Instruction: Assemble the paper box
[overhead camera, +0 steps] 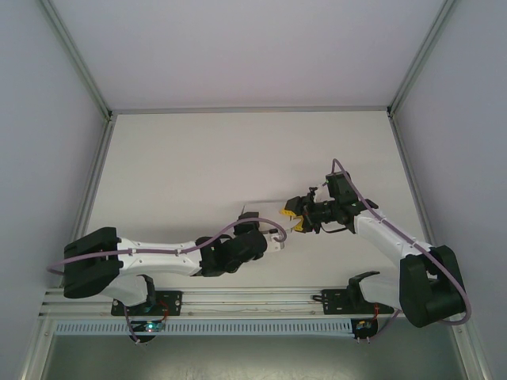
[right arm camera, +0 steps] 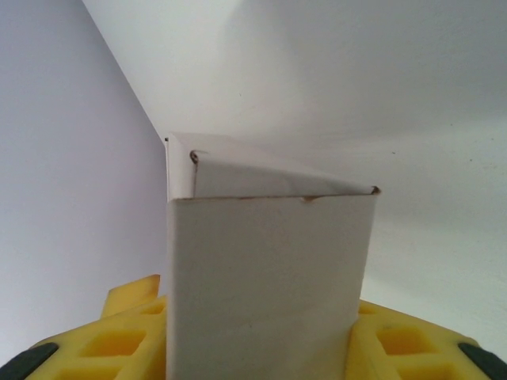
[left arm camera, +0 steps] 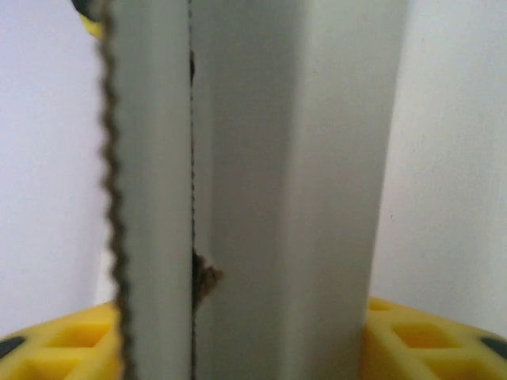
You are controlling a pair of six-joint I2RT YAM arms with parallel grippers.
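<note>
At mid-table, between the two arms, you have the paper box [right arm camera: 269, 269] clamped by both the left gripper [left arm camera: 242, 348] and the right gripper [right arm camera: 261, 356]. It looks light, thin and crushable, so pinch flat panels gently near creases.

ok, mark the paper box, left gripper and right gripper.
paper box [right arm camera: 269, 277]: right wrist view, front panel.
left gripper [left arm camera: 242, 344]: left wrist view, midway between fingers.
right gripper [overhead camera: 294, 219]: top external view, midway between yellow fingers.

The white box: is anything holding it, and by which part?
Both grippers hold it. The right gripper pinches the paper box across two opposite side walls, and the left gripper does likewise.
</note>
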